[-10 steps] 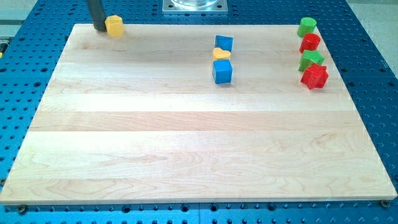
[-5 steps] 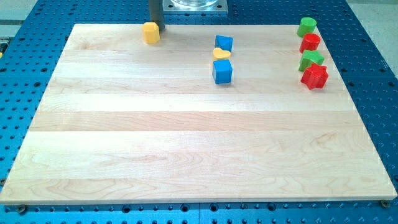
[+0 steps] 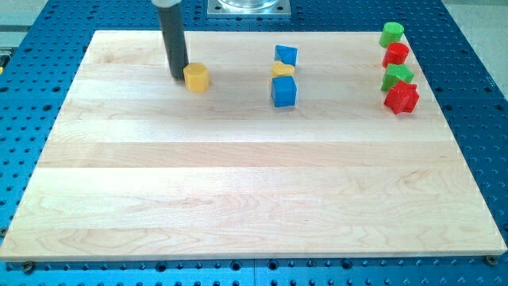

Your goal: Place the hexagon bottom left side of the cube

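The yellow hexagon block lies on the wooden board, left of the middle near the view's top. My tip stands right against its left side. The blue cube sits to the hexagon's right, about a hundred pixels away. A yellow heart block lies just above the cube, and a smaller blue block above that.
At the view's top right stand a green cylinder, a red block, a green block and a red star block in a column. The wooden board lies on a blue perforated table.
The hexagon has moved from the board's top left corner rightward and then down toward the cube. My tip went from its left, to its upper right, to its left again.
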Robot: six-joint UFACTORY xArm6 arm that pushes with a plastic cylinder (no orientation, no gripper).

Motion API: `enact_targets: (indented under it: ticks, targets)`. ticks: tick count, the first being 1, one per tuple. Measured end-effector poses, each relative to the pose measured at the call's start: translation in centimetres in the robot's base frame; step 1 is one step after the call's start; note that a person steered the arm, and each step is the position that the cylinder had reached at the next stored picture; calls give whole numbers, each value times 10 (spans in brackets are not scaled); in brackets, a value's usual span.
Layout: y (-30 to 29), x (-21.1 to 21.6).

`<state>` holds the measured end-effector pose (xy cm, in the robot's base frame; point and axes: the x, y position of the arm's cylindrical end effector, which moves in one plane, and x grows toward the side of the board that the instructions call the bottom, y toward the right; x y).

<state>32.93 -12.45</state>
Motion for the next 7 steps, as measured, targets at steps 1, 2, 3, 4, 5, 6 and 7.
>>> enact_targets:
  ticks: [1,2,3,4,5,6,7]
  targets:
    - [1,48]
    - [6,46]
    - [6,-1]
    - [6,-48]
    - [6,-58]
    - [23,-52]
    - [32,5]
